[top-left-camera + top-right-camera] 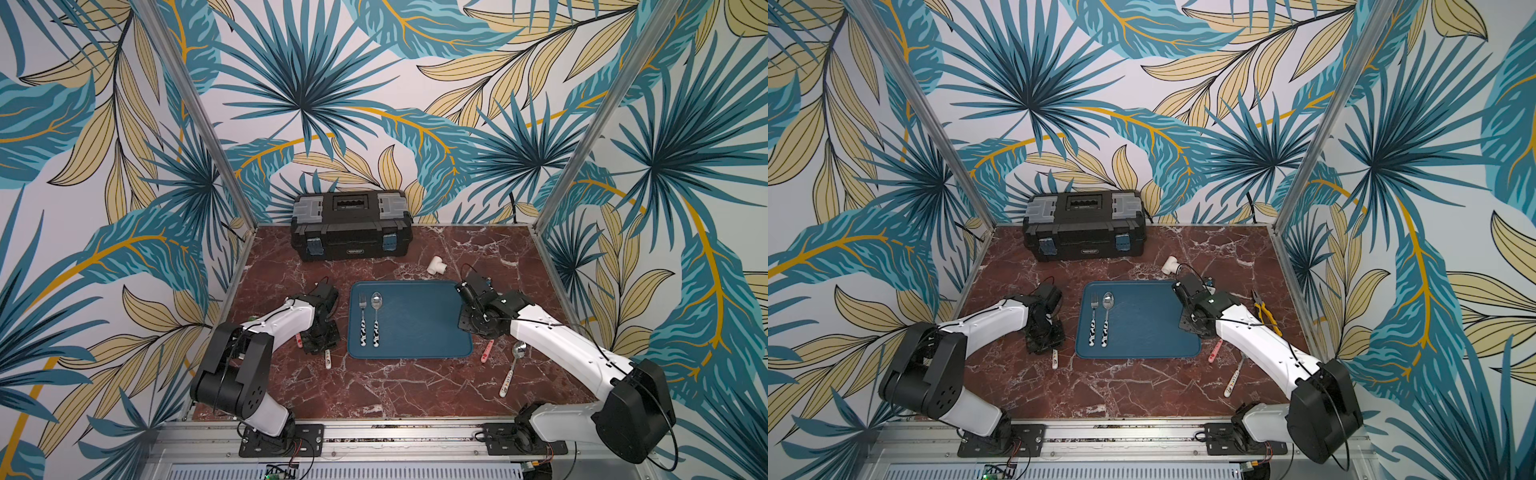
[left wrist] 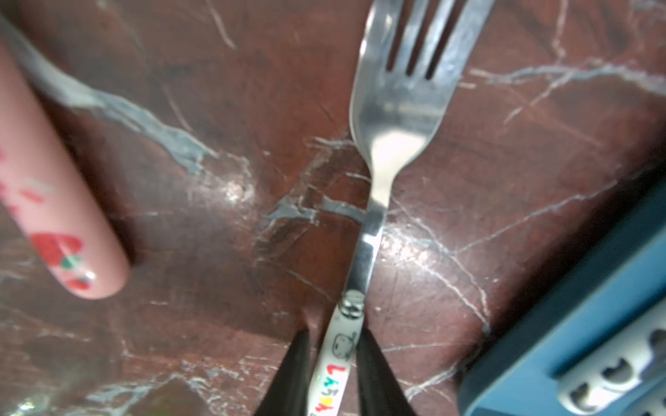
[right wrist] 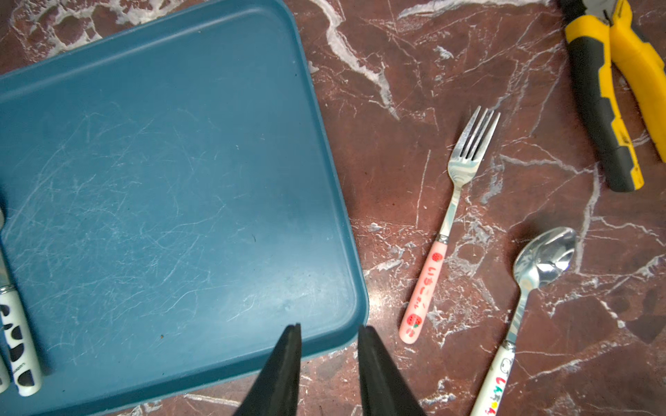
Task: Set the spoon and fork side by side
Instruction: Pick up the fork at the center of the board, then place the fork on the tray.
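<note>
Three forks [image 1: 362, 307] [image 2: 396, 108] [image 3: 465, 162], two spoons [image 1: 376, 307] [image 3: 544, 259], one other pink handle [image 2: 54, 216], one blue tray [image 1: 415, 332]

You see coloured Japanese-style letters on the white fork [image 2: 371, 216] and white spoon [image 3: 519, 306] handles and red ones on the pink fork [image 3: 447, 230], none clearly legible, while the toolbox [image 1: 358, 251] label is too small.

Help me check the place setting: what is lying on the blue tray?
On the tray, a fork and spoon with cow-print handles lie side by side at its left; the right arm hides part of its right edge.
</note>
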Robot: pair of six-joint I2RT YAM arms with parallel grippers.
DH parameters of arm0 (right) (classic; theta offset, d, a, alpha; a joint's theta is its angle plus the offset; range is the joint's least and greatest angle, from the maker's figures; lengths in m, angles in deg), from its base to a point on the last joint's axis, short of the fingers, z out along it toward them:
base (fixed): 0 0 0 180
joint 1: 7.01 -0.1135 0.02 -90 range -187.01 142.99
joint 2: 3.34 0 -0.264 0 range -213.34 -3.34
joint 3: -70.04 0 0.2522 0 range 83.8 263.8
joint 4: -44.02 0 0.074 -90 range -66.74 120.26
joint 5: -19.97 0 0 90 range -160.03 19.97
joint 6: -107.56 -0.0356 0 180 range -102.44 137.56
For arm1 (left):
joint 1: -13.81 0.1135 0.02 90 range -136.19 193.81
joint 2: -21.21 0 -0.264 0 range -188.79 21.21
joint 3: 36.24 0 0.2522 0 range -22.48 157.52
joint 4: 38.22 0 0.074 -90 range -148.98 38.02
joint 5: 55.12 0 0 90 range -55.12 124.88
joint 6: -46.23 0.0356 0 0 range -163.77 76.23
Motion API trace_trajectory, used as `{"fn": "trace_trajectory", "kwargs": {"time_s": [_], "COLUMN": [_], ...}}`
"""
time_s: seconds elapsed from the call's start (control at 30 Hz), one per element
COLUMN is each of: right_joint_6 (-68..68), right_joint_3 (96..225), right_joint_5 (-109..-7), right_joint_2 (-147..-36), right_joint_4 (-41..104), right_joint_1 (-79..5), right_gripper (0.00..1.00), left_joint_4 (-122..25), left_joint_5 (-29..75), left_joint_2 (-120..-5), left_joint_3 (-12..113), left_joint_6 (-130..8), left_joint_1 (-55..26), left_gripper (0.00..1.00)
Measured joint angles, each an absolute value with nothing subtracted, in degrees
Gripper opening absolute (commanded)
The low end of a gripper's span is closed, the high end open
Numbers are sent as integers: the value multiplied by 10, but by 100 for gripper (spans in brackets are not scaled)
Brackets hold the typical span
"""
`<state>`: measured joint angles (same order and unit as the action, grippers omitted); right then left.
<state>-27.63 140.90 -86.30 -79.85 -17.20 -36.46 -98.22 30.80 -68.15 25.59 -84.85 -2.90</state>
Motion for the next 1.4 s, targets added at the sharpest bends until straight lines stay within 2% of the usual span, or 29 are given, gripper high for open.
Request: {"fn": "trace_trajectory", "kwargs": {"time_s": [0.33, 0.47, 0.63, 0.8, 0.97, 1.2, 1.4], "right_joint_6": [-276, -276, -274, -270, -264, -260, -250], "right_joint_3": [1406, 1405, 1404, 1394, 1376, 1345, 1335], "right_joint_5": [-863, -863, -868, -872, -876, -876, -880], "right_joint_2": [-799, -798, -796, -794, -793, -765, -743], "right_joint_4": [-169, -167, -167, -163, -159, -158, -162], "right_joint_1": [-363, -362, -358, -347, -332, -316, -308], "right_gripper": [33, 33, 33, 33, 33, 33, 34], "left_joint_4": [-979, -996, -1056, -1060, -1045, -1023, -1015], "left_joint_5": [312, 332, 367, 354, 324, 288, 281], "left_joint_2": [-671, -652, -612, -687, -813, -917, -956], "left_joint_3": [250, 255, 349, 508, 603, 616, 638], "left_joint_6": [-852, -851, -841, -839, -846, -876, -892], "left_joint_1": [-29, -35, -100, -186, -248, -283, -296], "left_gripper": [9, 8, 8, 8, 8, 8, 8]}}
